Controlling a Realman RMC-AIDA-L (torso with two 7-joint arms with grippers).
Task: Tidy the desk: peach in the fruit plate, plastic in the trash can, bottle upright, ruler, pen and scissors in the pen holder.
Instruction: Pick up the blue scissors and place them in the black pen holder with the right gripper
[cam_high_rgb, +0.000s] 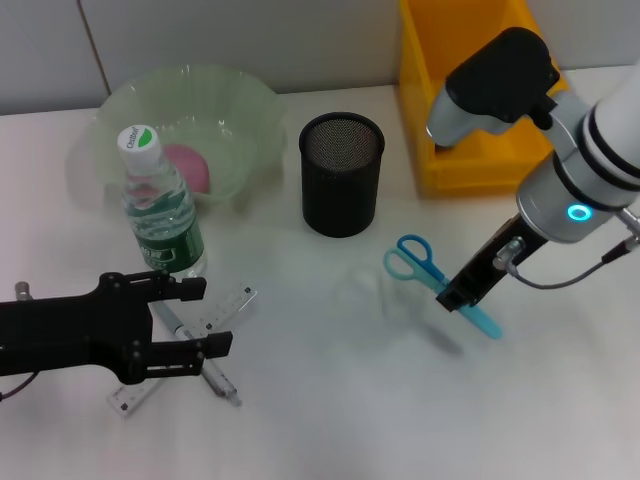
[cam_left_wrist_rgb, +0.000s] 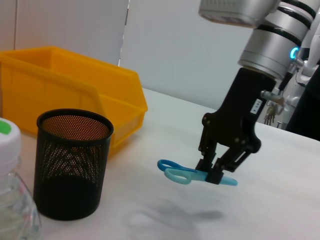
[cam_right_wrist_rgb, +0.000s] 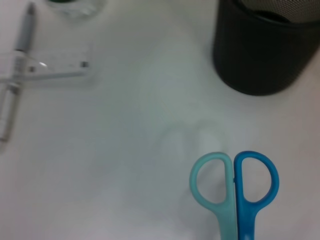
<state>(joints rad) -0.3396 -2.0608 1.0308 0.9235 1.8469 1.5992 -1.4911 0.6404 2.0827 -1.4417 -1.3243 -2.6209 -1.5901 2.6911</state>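
Above the desk, right claw clamped around scissors

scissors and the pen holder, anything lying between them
Nothing: head view shows bare table between the scissors, held by the right gripper, and the pen holder.

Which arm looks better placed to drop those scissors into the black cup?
Right. Its gripper already grips the scissors above the table, near the pen holder. The left gripper is over the pen and ruler.
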